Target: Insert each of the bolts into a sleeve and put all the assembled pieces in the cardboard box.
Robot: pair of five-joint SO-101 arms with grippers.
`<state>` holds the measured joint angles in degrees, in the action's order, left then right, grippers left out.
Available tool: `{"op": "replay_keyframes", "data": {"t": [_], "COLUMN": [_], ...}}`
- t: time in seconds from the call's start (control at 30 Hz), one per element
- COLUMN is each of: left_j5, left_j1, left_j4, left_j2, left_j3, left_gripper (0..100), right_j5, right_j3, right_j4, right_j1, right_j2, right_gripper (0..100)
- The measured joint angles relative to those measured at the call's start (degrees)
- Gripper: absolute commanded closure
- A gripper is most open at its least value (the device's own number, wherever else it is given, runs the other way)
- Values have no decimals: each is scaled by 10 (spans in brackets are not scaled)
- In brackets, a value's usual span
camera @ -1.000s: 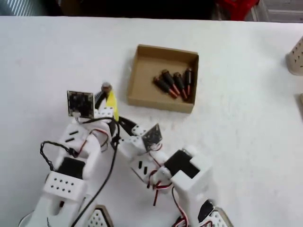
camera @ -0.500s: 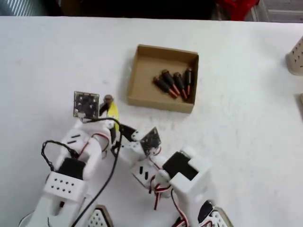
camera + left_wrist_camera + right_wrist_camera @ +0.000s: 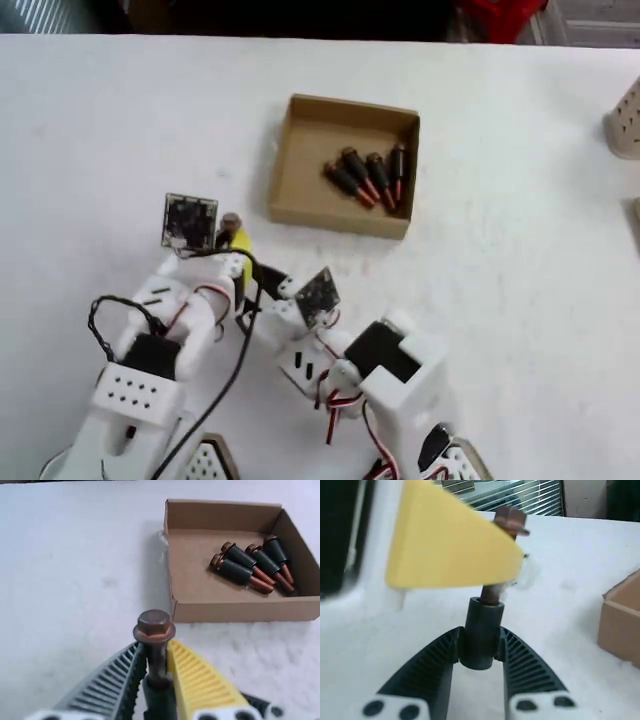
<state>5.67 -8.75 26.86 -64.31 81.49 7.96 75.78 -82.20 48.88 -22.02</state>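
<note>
My left jaws grip the bolt [image 3: 155,650], my right jaws grip the sleeve [image 3: 481,632] at its tip, eight o'clock from the cardboard box [image 3: 330,217].

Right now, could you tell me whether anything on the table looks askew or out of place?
Nothing: the bolt in the left pincer is in line with the upright sleeve held by the right pincer. The four assembled pieces lie tidily in the cardboard box.
</note>
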Motion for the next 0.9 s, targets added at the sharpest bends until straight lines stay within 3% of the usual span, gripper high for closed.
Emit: {"op": "replay_keyframes", "data": {"t": [0.3, 0.63, 0.73, 0.9], "left_j5": [-2, 14, 52, 79], "left_j1": [3, 3, 2, 0], "left_j4": [35, 36, 20, 15], "left_j2": [-7, -8, -8, -7], "left_j3": [6, 6, 1, -36], "left_gripper": [816, 489, 510, 631], "right_j5": [0, 0, 0, 0], "right_j3": [1, 1, 1, 0], "right_j4": [5, 5, 5, 5], "right_j1": [-11, -11, -11, -15], "right_j2": [26, 26, 26, 37], "right_gripper": [983, 983, 983, 983]}}
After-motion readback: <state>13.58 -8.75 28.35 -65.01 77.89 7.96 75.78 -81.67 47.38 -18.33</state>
